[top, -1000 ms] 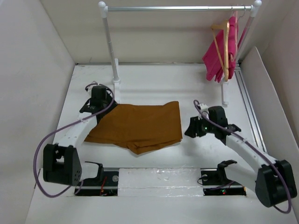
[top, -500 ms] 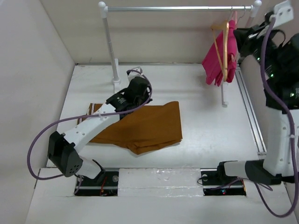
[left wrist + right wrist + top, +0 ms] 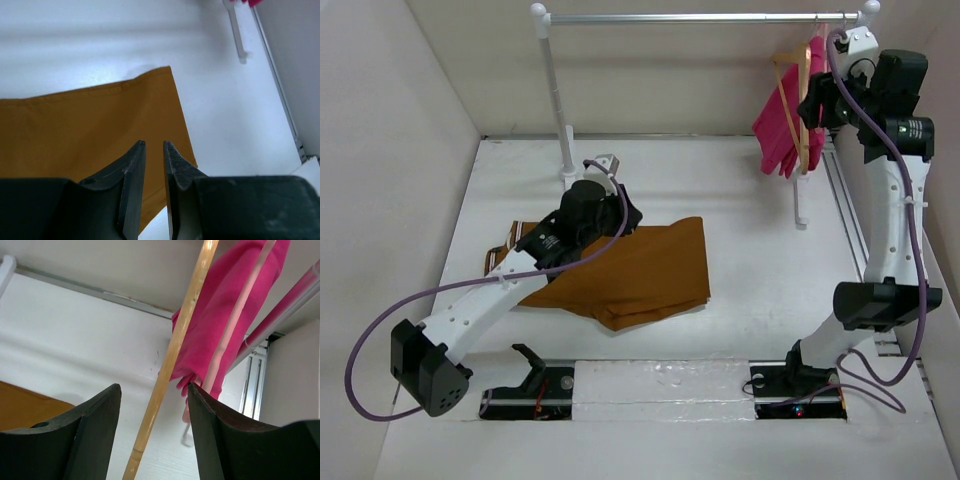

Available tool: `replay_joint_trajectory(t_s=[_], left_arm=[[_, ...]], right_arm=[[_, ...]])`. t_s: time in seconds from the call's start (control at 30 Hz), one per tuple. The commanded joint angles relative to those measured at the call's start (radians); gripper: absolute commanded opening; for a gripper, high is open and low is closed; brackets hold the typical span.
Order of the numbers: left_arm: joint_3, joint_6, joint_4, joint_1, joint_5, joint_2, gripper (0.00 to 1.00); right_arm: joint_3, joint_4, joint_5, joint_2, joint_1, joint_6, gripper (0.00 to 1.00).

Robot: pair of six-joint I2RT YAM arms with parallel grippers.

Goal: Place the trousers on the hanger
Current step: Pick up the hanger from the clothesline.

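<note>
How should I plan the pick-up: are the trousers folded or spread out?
Folded: the trousers lie flat on the table in layers, a doubled edge showing at their near side.

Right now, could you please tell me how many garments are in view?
2: the trousers lie on the table, centre-left; the pink garment hangs on the rail, far right.

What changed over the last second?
The right fingers rose from beside the trousers to the rail and now stand open around the hanger. The left fingers moved right from the trousers' far-left corner, holding nothing. The trousers stay on the table; hanger and pink garment still hang.
</note>
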Motion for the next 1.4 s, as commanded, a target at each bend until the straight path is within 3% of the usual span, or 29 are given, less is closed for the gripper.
replay_joint_trajectory(t_s=[0.0,0.23,0.4,0.53,0.63,0.73,0.83,1.0,1.17,1.37], left_arm=[[-0.042,0.033,0.037,-0.002,0.089,-0.025,0.17],[-0.083,-0.004,0.032,-0.002,0.073,-0.036,0.23],[-0.075,-0.012,0.022,-0.002,0.078,-0.037,0.38],[-0.063,-0.015,0.006,-0.002,0.079,-0.040,0.42],[-0.056,-0.019,-0.003,-0.002,0.084,-0.037,0.41],[-0.048,-0.030,-0.014,-0.002,0.081,-0.043,0.42],[-0.007,-0.042,-0.034,-0.002,0.092,-0.036,0.43],[0.107,-0.065,-0.081,-0.002,0.142,-0.016,0.56],[0.305,-0.062,-0.138,-0.002,0.148,0.045,0.61],[0.530,-0.076,-0.172,-0.042,0.170,0.164,0.66]], right_arm=[[-0.038,0.042,0.005,-0.059,-0.008,-0.017,0.61],[-0.224,0.097,0.086,-0.108,0.031,-0.020,0.59],[-0.336,0.166,0.141,-0.141,0.042,-0.006,0.55],[-0.383,0.244,0.158,-0.158,0.051,-0.006,0.40],[-0.426,0.313,0.216,-0.187,0.074,-0.008,0.11],[-0.475,0.401,0.251,-0.230,0.097,-0.008,0.00],[-0.512,0.476,0.296,-0.276,0.119,-0.012,0.00],[-0.555,0.563,0.464,-0.343,0.211,-0.049,0.00],[-0.659,0.652,0.603,-0.430,0.288,-0.091,0.00],[-0.747,0.608,0.669,-0.478,0.352,-0.106,0.00]])
